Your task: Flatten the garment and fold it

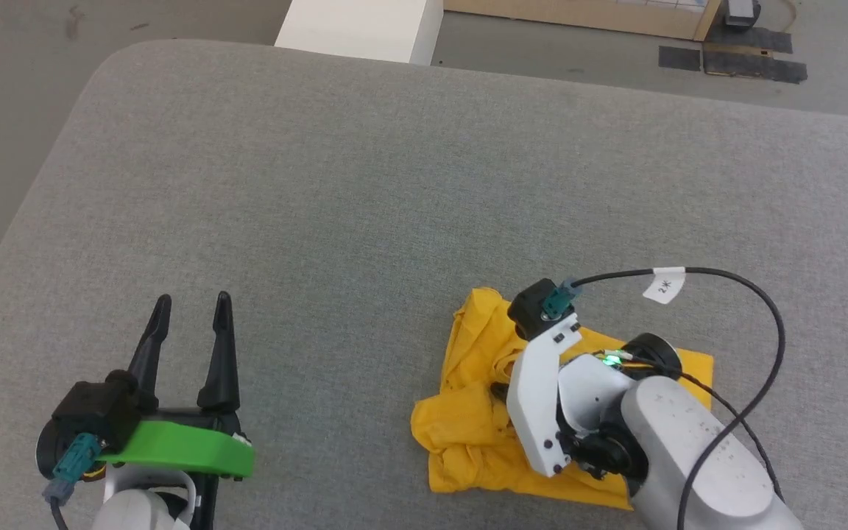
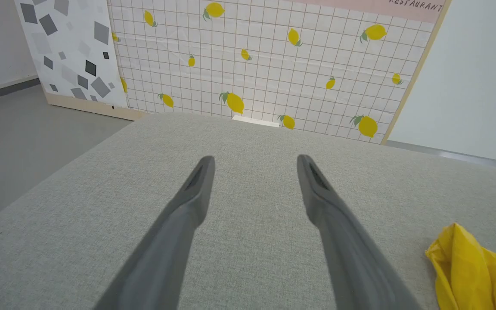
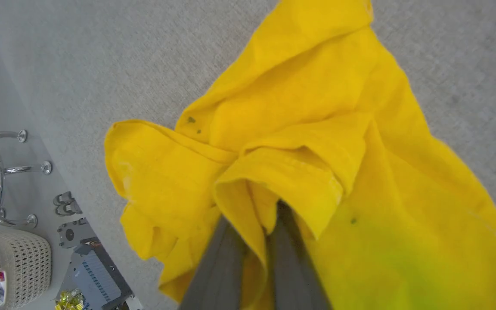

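The right fingers (image 3: pixel 226 267) are pinched nearly together on a hemmed fold of the garment (image 3: pixel 317 107), their tips buried under the cloth. The left fingers (image 2: pixel 183 224) stand wide apart, holding nothing, above bare tabletop (image 1: pixel 321 184). The garment is a crumpled bright yellow heap on the tabletop's near right part. From the head view, the right arm covers its middle.

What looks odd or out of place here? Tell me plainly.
The yellow T-shirt lies bunched and creased at the front right of the table, far from flat. The right gripper is shut on one raised fold of it. A few small dark specks mark the cloth. The left gripper hangs open, apart from it.
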